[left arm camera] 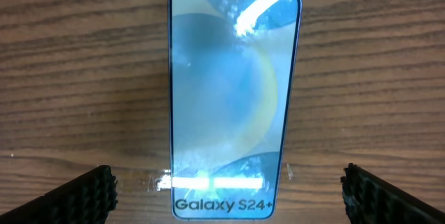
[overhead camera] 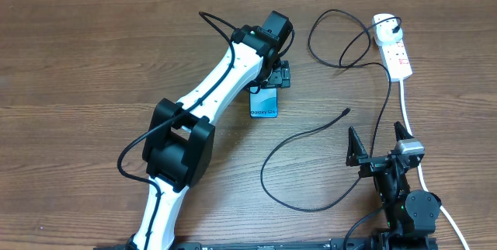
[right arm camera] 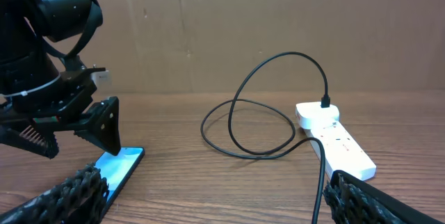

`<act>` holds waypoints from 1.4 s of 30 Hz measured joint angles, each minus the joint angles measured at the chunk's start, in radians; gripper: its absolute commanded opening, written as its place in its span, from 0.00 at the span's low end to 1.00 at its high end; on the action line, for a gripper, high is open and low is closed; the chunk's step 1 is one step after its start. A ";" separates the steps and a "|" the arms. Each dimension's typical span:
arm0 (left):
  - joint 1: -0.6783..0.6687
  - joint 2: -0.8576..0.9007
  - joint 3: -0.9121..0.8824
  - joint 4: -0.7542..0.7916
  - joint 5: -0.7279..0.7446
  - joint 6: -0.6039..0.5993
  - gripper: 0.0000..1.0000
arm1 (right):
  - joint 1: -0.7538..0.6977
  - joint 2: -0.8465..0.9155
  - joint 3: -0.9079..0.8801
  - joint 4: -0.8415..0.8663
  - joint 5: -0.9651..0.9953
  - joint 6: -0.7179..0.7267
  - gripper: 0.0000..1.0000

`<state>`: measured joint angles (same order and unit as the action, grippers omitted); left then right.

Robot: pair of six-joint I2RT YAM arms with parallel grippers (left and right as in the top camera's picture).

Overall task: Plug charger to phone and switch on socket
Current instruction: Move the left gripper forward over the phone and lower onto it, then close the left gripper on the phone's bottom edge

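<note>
Right end effector [overhead camera: 379,145]: nearest the robot's base, well to the right of the phone; jaws wide apart, holding nothing.
Charger, cable: long thin black cable [overhead camera: 262,174] lying in loose loops on the brown wood-grain worktop [overhead camera: 93,48]; its near loop sweeps round on the base side of the phone without touching it.
Charger, connector: small black connector tip [overhead camera: 346,111] lying free on the worktop, to the right of the phone and clearly apart from it.
Phone: slim rectangular smartphone with a light blue-teal screen [left arm camera: 233,99], flat and face up, "Galaxy S24+" legible at one end; dark edges, glare streaks on the glass; no cable entering it.
Left end effector [overhead camera: 272,79]: directly over the phone, jaws wide, fingers flanking the lettered end without contact; nothing held.
Socket: white elongated plastic extension block [overhead camera: 394,48], beyond and right of the phone, well apart; thick white lead [overhead camera: 405,110] running back toward the base.
Charger, plug end: black plug end [right arm camera: 325,101] appears seated in the far end of the socket.
Switch: small red marks visible; on or off cannot be told.
Done: apparently only the plug end in the socket.
Outstanding: pick up the connector tip, mate it to the phone, press the socket switch.
</note>
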<state>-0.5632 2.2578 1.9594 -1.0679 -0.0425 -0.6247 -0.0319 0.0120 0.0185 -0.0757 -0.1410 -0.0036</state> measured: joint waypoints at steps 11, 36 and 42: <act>0.000 0.047 0.000 0.000 0.000 0.000 1.00 | 0.000 0.000 0.000 0.000 0.000 0.000 1.00; -0.020 0.077 0.000 0.050 -0.036 0.000 1.00 | 0.000 0.000 0.000 0.000 0.000 0.000 1.00; -0.020 0.077 0.000 0.040 -0.067 0.000 1.00 | 0.000 0.000 0.000 0.000 0.000 0.000 1.00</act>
<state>-0.5831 2.3344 1.9591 -1.0275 -0.1097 -0.6247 -0.0322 0.0120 0.0185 -0.0761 -0.1410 -0.0040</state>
